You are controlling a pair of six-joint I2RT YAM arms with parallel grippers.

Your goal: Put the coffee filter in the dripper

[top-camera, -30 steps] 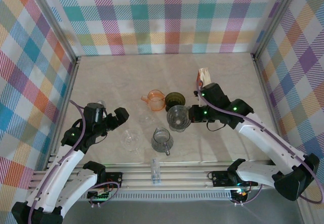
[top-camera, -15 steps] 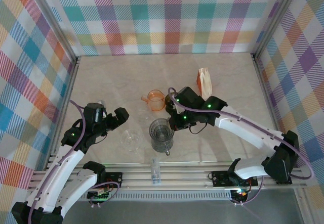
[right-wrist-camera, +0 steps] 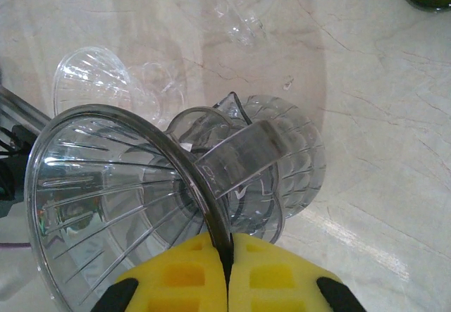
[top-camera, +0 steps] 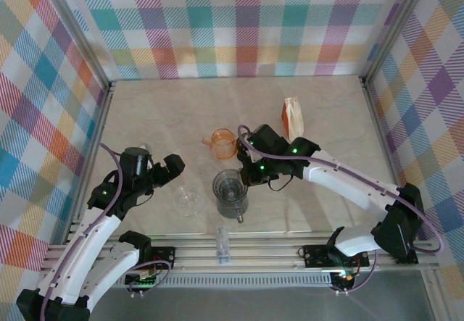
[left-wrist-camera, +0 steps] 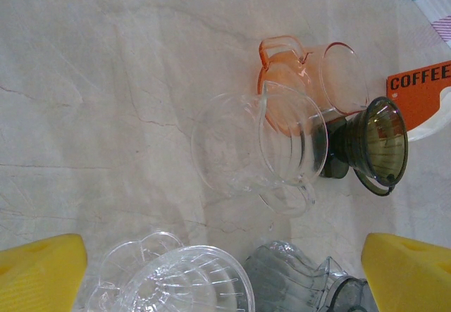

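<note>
Currently, the right pincer [right-wrist-camera: 227, 256] is clenched on the rim of the smoky dripper [right-wrist-camera: 106, 185], holding it over the glass server [right-wrist-camera: 285, 157], the left pincer [left-wrist-camera: 224, 270] stands released, and the coffee filter pack [top-camera: 293, 117] sits untouched well behind on the tabletop [top-camera: 181, 111], so filter placement is not yet done.

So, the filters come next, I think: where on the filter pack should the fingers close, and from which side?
Probably its top edge, coming straight down from above. The filter pack seems to stand on edge at the far right: thin and flat, its long side running roughly near-to-far. A pinch across that thin top, left to right, would land on both flat faces.
</note>
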